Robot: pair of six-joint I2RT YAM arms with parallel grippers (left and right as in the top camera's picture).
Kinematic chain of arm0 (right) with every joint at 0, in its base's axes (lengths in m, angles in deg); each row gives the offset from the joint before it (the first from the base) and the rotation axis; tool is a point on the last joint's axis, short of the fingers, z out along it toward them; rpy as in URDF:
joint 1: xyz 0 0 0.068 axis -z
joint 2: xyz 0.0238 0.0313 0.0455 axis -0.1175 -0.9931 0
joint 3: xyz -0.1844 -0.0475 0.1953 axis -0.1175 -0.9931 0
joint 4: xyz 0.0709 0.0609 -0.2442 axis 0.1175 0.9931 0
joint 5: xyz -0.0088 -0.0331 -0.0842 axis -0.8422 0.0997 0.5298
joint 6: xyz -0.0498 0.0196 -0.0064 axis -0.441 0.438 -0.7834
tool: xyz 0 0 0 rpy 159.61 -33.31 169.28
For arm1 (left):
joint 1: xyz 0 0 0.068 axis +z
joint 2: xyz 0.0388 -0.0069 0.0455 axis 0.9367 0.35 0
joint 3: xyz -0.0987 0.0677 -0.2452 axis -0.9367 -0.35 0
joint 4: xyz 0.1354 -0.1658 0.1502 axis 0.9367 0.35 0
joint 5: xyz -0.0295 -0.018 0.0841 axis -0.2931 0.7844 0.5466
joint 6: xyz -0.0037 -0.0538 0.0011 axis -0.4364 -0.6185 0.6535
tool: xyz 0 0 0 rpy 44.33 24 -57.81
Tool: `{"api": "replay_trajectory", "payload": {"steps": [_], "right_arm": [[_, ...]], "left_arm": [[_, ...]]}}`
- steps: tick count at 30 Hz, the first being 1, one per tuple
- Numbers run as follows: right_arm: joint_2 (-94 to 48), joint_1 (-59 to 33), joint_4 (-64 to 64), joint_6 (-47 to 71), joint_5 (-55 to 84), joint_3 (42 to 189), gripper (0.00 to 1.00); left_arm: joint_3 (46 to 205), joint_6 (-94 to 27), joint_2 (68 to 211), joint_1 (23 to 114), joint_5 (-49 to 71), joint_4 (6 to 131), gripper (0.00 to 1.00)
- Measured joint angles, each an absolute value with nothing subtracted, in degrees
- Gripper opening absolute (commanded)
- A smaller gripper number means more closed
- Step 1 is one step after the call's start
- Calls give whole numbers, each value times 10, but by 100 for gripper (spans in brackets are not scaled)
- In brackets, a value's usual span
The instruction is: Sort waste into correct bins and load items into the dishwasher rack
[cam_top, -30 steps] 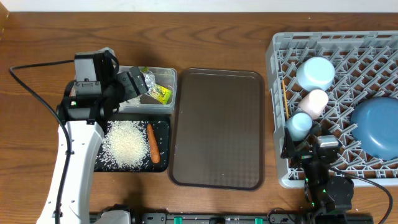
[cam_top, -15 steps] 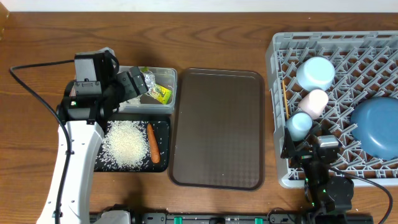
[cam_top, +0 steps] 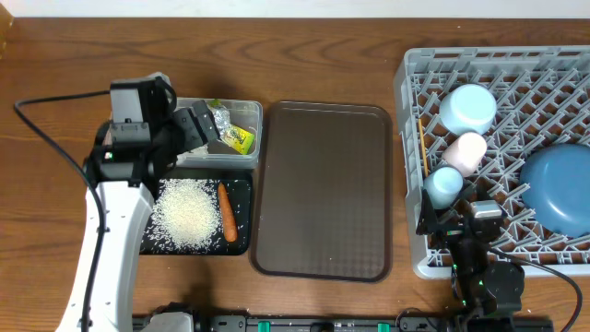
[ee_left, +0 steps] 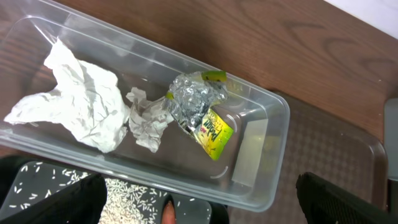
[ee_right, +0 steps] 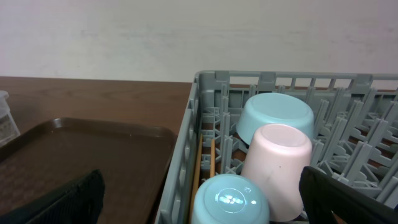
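Risk: my left gripper (ee_left: 199,208), jaws wide and empty above the clear tub (ee_left: 273,118), could catch its rim and spill the napkins (ee_left: 81,106), foil (ee_left: 193,102) and wrapper (ee_left: 214,134). My right gripper (ee_right: 199,205), equally wide and empty, could knock the light blue cup (ee_right: 230,199) just ahead. Black tray (cam_top: 241,184) beneath left jaws: rice (cam_top: 189,217), carrot (cam_top: 226,212). Rack (cam_top: 410,92) ahead of right jaws: bowl (ee_right: 273,118), pink cup (ee_right: 277,162), plate (cam_top: 558,189), seemingly leaning.

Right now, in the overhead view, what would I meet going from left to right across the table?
In order: white rice → orange carrot → brown serving tray → light blue cup → dark blue plate.
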State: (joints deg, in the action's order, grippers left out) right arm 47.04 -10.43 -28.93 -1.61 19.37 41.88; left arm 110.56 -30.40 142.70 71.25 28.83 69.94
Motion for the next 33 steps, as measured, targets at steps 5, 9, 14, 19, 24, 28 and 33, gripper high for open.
{"api": "replay_trajectory", "payload": {"steps": [5,9,14,19,24,28,33], "right_arm": [[470,-104,-289,-16,194,419,99],[470,-104,-289,-16,194,419,99],[470,-104,-289,-16,194,419,99],[470,-104,-290,-16,194,419,99],[470,-104,-289,-16,194,419,99],[470,-104,-290,-16,194,419,99],[470,-104,-290,-16,194,419,99]], "left_arm": [[1087,-304,1354,712,289,700,100],[1075,-304,1276,712,289,701,100],[1063,-304,1175,712,289,700,100],[1058,-304,1088,712,289,701,100],[1058,-304,1018,712,289,701,100],[1058,-304,980,712,289,710,100],[1055,-304,943,712,317,717,100]]}}
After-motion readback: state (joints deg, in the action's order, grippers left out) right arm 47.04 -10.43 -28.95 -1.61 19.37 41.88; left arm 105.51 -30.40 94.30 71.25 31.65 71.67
